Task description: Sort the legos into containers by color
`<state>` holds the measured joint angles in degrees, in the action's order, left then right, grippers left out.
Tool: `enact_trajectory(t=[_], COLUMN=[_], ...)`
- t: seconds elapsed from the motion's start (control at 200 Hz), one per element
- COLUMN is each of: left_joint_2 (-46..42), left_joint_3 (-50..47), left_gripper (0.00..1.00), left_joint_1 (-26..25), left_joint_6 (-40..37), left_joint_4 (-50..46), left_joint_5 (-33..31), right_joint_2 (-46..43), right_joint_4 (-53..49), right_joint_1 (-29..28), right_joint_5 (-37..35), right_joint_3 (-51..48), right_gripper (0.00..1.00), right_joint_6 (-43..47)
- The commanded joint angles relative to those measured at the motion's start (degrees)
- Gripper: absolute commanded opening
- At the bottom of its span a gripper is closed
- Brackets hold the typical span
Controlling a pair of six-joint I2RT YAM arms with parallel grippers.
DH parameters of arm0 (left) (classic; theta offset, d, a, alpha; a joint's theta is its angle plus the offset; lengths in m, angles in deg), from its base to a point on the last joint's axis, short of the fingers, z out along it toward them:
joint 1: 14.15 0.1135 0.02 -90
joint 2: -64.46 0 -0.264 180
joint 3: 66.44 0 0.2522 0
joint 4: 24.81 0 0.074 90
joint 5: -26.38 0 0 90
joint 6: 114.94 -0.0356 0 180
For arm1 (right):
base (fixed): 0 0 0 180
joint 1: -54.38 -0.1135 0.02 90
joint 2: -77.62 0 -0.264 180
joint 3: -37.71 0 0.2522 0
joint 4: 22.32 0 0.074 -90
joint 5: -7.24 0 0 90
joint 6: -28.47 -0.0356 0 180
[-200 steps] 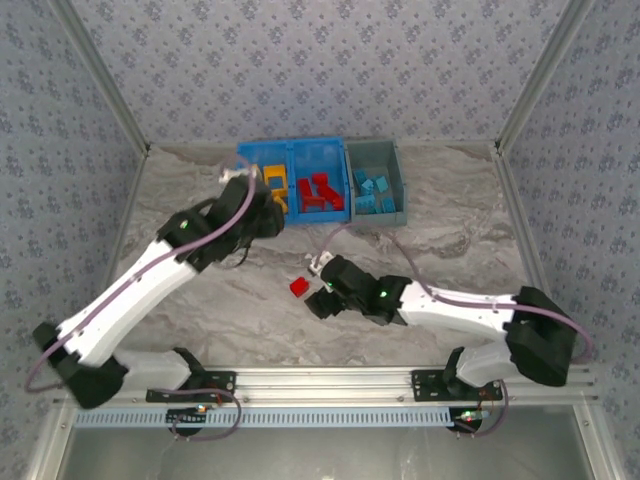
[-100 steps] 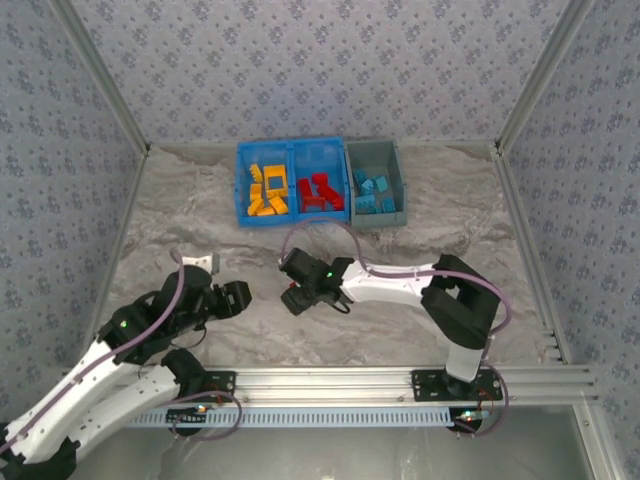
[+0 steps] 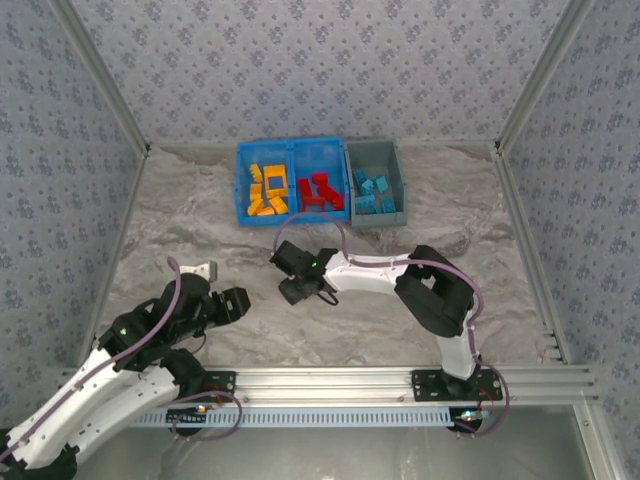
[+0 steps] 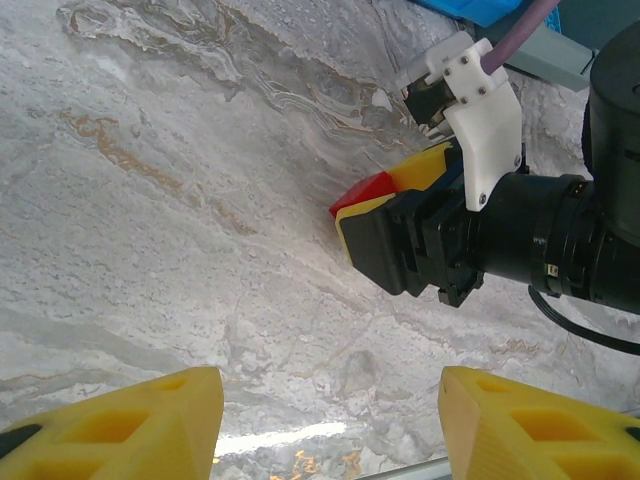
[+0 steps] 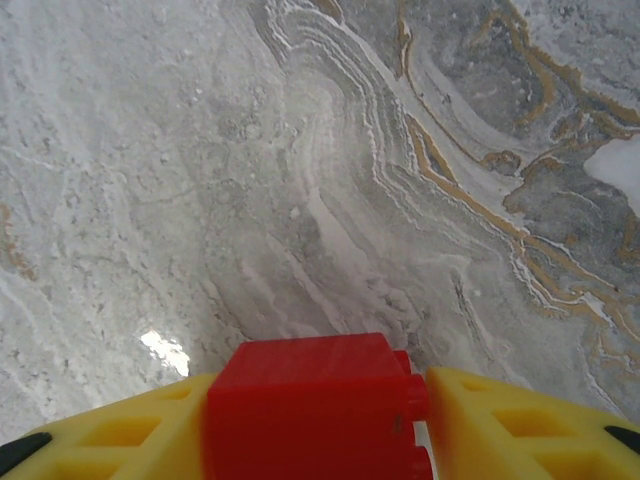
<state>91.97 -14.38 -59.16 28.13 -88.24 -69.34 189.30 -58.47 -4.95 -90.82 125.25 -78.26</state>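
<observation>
Right wrist view: right hand [image 5: 316, 402] clamps a red lego [image 5: 300, 415] short of the blue bin [image 3: 241, 185], probably bound for its red side; left hand [image 4: 322, 400] sits spread, empty.

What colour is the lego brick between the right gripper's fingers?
Red. The small red plastic lego brick shows best in the right wrist view.

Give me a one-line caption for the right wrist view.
The right arm's yellow fingers grip a red lego brick, marbled tabletop beyond.
</observation>
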Motion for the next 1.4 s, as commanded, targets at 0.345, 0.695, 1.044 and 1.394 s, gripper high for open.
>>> enact_trajectory(t=[0.345, 0.695, 1.044, 1.394], left_joint_2=[2.21, 20.87, 39.53, 48.11], left_joint_3=[1.21, 13.62, 24.20, 28.68], left_gripper=[0.59, 0.58, 0.57, 0.56], left_joint_1=[0.03, 0.15, 7.92, 9.07], left_joint_6=[0.08, -6.49, -9.31, -11.00], left_joint_4=[3.64, 14.99, 26.53, 29.34], left_joint_5=[2.13, 1.78, 5.22, 7.17], right_joint_2=[-2.10, -4.77, 15.06, 32.37], right_joint_4=[-2.98, -10.26, -14.26, -16.11], right_joint_1=[0.53, 11.29, 21.94, 24.72], right_joint_5=[-0.75, -6.69, -11.55, -16.14], right_joint_3=[2.03, 14.99, 42.40, 65.06], right_gripper=[0.37, 0.35, 0.34, 0.36], right_joint_6=[0.04, 7.53, 14.69, 21.18])
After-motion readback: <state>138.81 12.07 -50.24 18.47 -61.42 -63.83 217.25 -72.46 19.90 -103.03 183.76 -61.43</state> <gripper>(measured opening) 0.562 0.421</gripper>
